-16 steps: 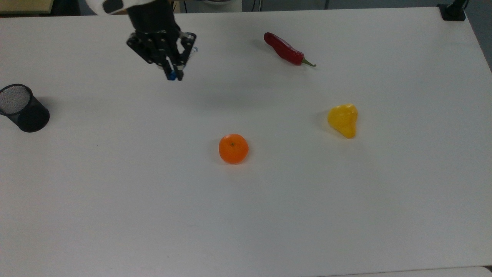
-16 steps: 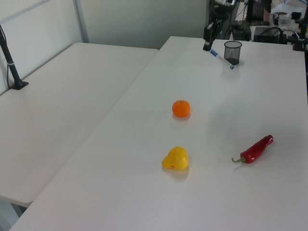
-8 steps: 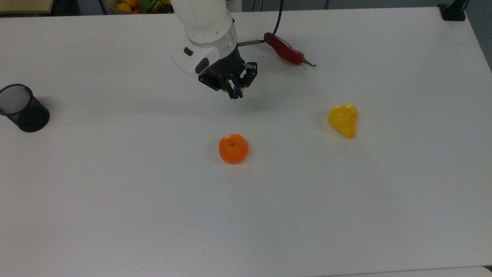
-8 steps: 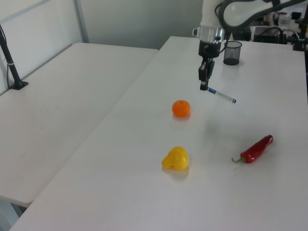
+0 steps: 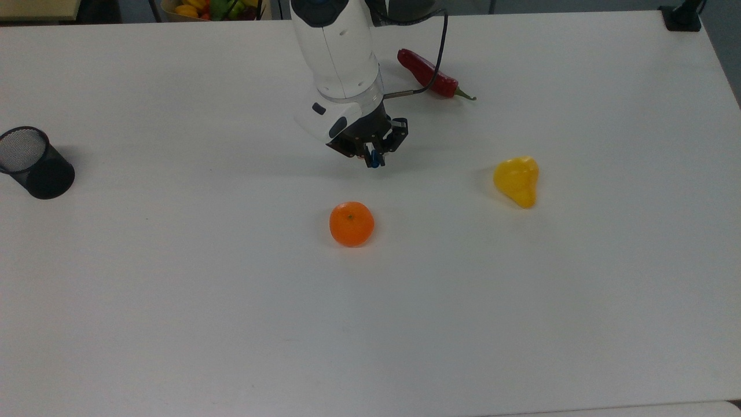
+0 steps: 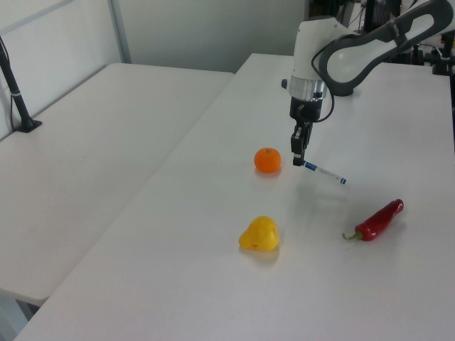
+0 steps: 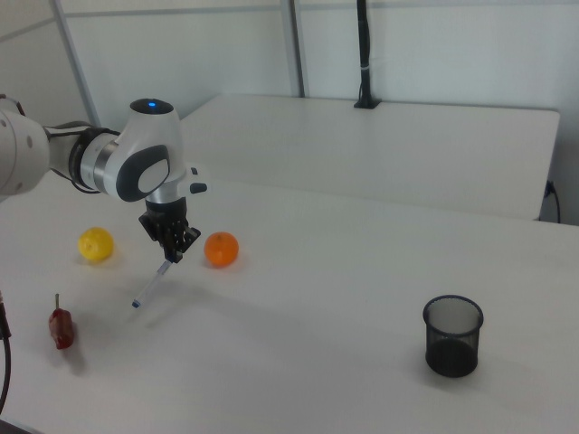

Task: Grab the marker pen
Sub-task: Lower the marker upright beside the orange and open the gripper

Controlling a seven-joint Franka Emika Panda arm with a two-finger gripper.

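My gripper [image 5: 375, 158] hangs over the table [image 5: 173, 289], just beyond the orange [image 5: 351, 224], and is shut on the marker pen [image 6: 323, 172]. In the left view the gripper [image 6: 298, 156] pinches one blue end of the pen. The pen slants down toward the left view's right and its blue tip stays close above the table. In the right view the marker pen [image 7: 152, 285] slopes down to the right view's left from the gripper [image 7: 172, 255]. In the top view only a blue bit of the marker pen [image 5: 375, 158] shows between the fingers.
A red chili [image 5: 431, 74] lies behind the arm and a yellow fruit [image 5: 517, 180] sits at the top view's right. A black mesh cup [image 5: 35, 163] stands at the top view's far left edge. A bowl of fruit [image 5: 208, 8] sits beyond the table.
The arm has carried the marker pen from near the mesh cup toward the top view's right and downward, ending beside the orange. The fingers stayed shut on the pen.
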